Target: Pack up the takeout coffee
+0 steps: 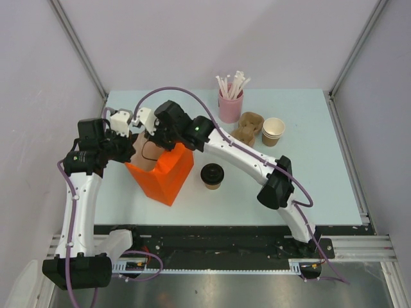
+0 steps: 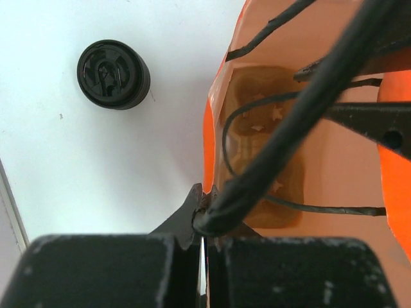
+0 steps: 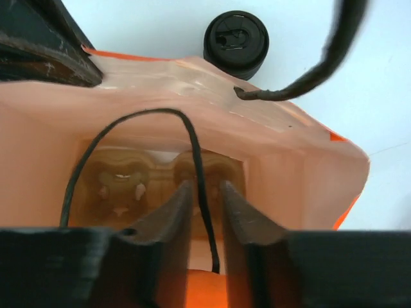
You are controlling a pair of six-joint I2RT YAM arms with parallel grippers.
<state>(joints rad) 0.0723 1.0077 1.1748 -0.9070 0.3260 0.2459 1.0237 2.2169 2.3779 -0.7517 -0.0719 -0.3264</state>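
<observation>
Orange bag (image 1: 168, 176) stands between takeout coffee (image 1: 212, 174) and left tool (image 2: 204, 221)

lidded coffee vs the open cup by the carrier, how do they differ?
The takeout coffee wears a black lid; the open cup has none and shows a pale rim. The takeout coffee stands mid-table, just right of the orange bag; the open cup stands farther back, beside the pulp carrier. Shared: both are brown paper, upright and outside the bag.
</observation>
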